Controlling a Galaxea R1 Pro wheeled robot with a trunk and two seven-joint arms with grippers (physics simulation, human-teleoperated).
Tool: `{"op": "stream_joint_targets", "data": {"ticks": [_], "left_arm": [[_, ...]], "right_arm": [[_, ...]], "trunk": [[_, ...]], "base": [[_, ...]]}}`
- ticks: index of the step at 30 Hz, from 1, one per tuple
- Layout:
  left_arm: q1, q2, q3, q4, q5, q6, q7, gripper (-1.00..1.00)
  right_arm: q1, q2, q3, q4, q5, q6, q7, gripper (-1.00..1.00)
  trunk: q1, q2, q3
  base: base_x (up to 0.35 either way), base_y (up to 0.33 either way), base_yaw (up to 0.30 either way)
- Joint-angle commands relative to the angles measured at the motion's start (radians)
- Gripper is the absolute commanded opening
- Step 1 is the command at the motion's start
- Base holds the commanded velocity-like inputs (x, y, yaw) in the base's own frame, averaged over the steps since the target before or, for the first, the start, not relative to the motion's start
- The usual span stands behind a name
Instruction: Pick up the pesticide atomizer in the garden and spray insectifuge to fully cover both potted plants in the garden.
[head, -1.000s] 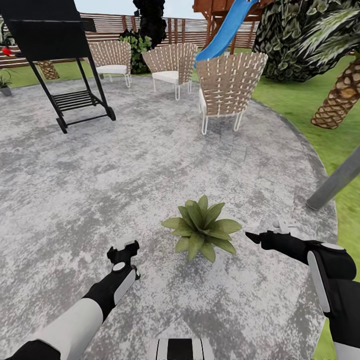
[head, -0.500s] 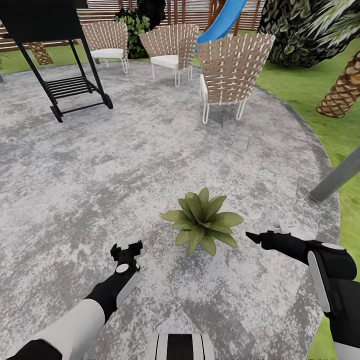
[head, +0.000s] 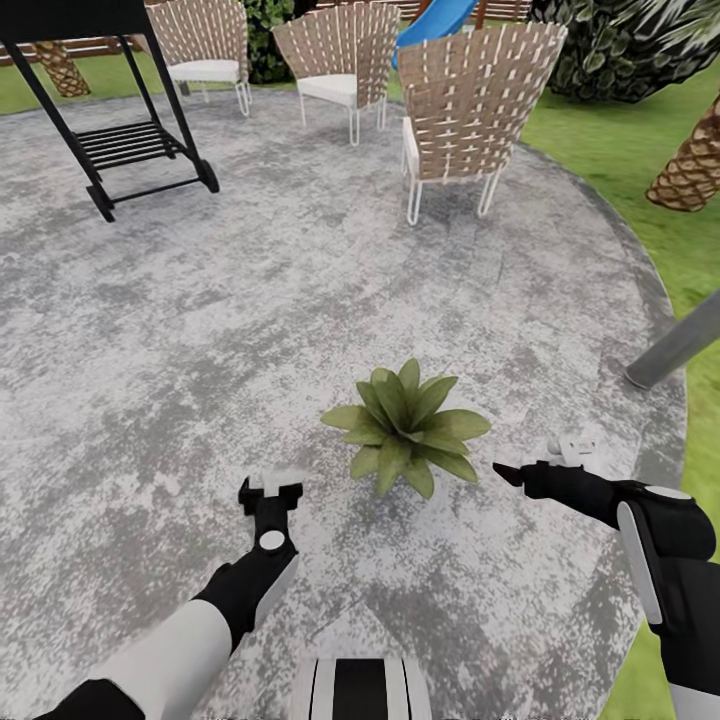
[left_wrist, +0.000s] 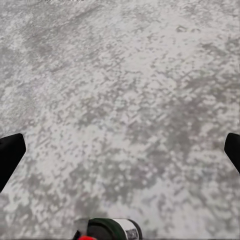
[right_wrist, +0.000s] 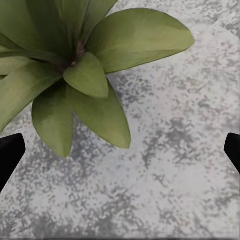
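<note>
**While the nozzle looks at bare stone, the plant goes unsprayed**

Although the left gripper (head: 270, 490) is the one nearest the bottle, its two fingers stand wide apart, one at each edge of its wrist camera's picture, closed on nothing I can make out. The pesticide atomizer (left_wrist: 111, 229) peeps in between them, close against the camera: a dark green body, a strip of white label, a red tip. Whether it sits in the palm or is merely nearby, I cannot tell. The right gripper (head: 503, 470) is spread just as wide and holds nothing; it hovers low, just beside the outer leaves of the potted plant (head: 405, 430), which lies between the two arms on the grey stone patio (head: 250, 300). I see no white specks on the leaves, so I judge the spraying not yet begun.

Trouble could come from several quarters:

- The left wrist faces mottled stone, not leaves; a squirt from here would likely wet the patio only.
- With fingers so slack, any swing of the arm might let the bottle slip.
- The right gripper is near enough to brush the foliage if it drifts inward.

Farther off stand the woven chairs (head: 470, 100), a leaning grey post (head: 675, 345) and the lawn (head: 620, 150).
</note>
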Motion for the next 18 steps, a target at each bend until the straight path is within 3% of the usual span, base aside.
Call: {"op": "stream_joint_targets", "data": {"ticks": [1,10,18], "left_arm": [[-0.001,0.001,-0.006,0.001,0.011,-0.015,0.007,1.0],[0.011,0.009,-0.006,0.004,-0.001,-0.152,0.007,1.0],[0.016,0.014,-0.003,0.005,0.001,-0.195,0.007,1.0]], "right_arm": [[0.0,0.0,-0.001,-0.001,0.002,0.005,0.005,1.0],[0.0,0.002,0.0,-0.001,0.001,0.005,0.005,1.0],[0.003,0.002,0.0,-0.001,0.001,0.005,0.005,1.0]], "trunk": [[0.0,-0.001,-0.005],[0.004,-0.003,-0.039],[0.008,-0.005,-0.07]], "base": [[0.0,0.0,0.0],[0.0,0.0,0.0],[0.0,0.0,0.0]]}}
